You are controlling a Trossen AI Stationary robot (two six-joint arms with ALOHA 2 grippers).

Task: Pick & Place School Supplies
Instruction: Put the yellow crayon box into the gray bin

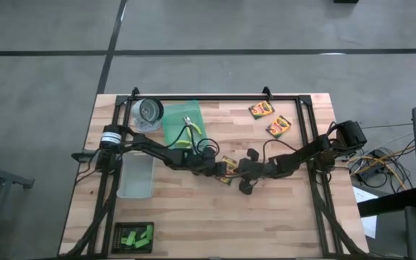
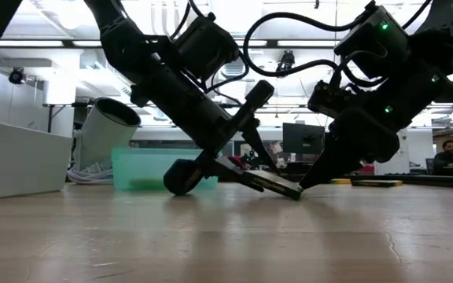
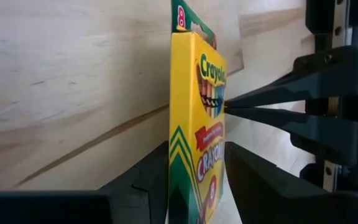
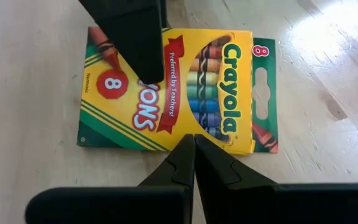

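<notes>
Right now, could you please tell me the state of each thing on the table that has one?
Left tool: part open around the middle crayon box.
Right tool: shut, tips against that box's edge.
Middle crayon box: closed, one edge tilted up.
Two other crayon boxes: lying flat, untouched.
Clear plastic bin: looks empty.
Teal flat tray: holds pliers.

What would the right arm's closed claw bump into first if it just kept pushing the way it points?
Most likely the crayon box directly ahead: the right claw, pinched shut, already has its tips at the box's edge, apparently touching. The left claw is around that same box from the opposite side but not gripping it yet, so it could still slide.
</notes>
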